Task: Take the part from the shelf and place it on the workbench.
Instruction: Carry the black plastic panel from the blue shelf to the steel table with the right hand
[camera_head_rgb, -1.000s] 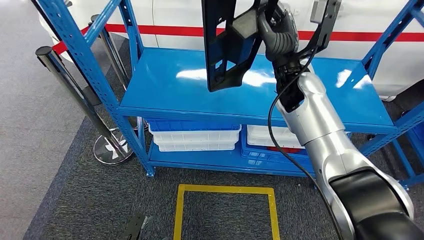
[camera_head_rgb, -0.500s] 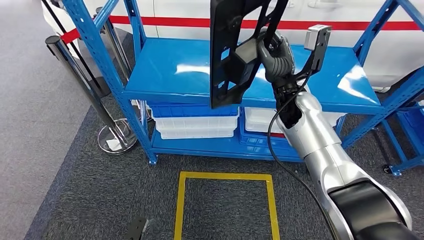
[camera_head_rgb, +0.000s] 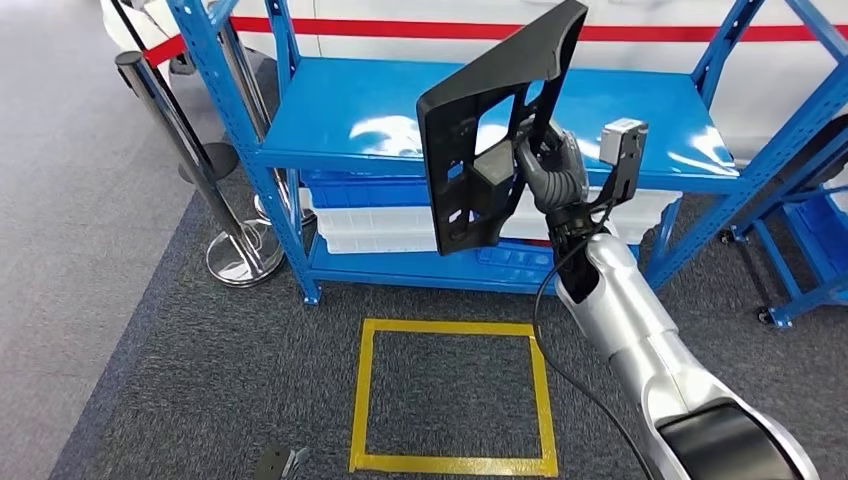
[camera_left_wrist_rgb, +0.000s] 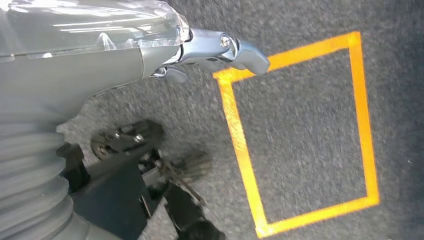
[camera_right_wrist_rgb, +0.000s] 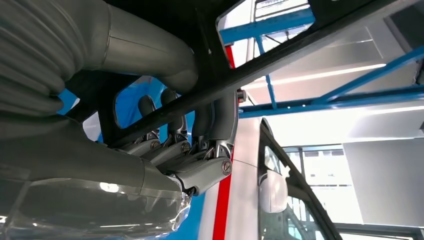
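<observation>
While right robot hand (camera_head_rgb: 548, 172) grips flat matte-black cutout part (camera_head_rgb: 487, 135), glossy blue steel shelf (camera_head_rgb: 330, 130) behind

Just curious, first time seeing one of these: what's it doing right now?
Right hand grips the black part, held up clear of the blue shelf. Left hand hangs over the floor, holding nothing. No workbench in sight.
</observation>
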